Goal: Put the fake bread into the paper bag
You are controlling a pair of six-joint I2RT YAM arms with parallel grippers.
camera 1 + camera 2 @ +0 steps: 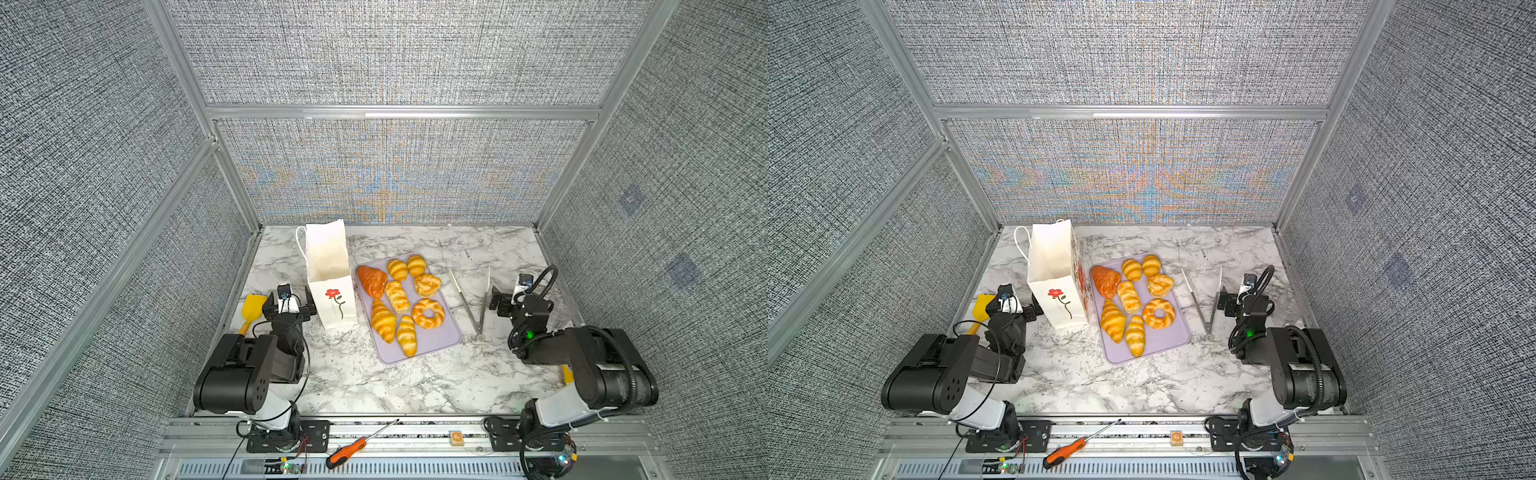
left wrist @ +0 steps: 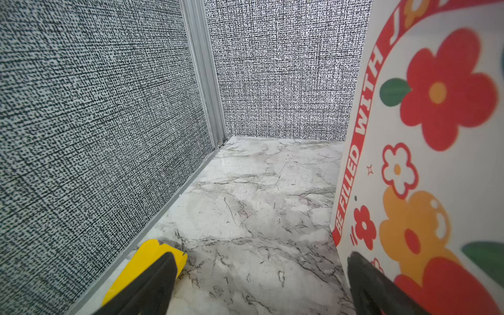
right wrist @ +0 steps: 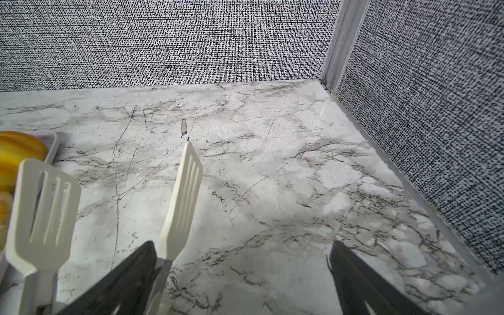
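The fake bread [image 1: 399,305] [image 1: 1131,299] lies as several glossy golden pastries plus a reddish-brown croissant [image 1: 372,280] on a lilac tray [image 1: 436,345] [image 1: 1167,340]. Left of the tray the white paper bag [image 1: 328,266] [image 1: 1050,266] stands upright with its mouth open. My left gripper [image 1: 288,305] [image 1: 1013,303] [image 2: 261,257] is open and empty, low beside the bag's flowered side [image 2: 425,163]. One finger is close to that side; I cannot tell if it touches. My right gripper [image 1: 515,297] [image 1: 1241,297] [image 3: 242,245] is open and empty, right of the tray.
Metal tongs [image 1: 478,303] [image 1: 1208,303] with white slotted ends [image 3: 43,212] lie between the tray and my right gripper. A yellow spatula [image 1: 251,309] [image 2: 147,261] lies by the left wall under my left finger. An orange screwdriver [image 1: 349,453] rests on the front rail. Walls close in three sides.
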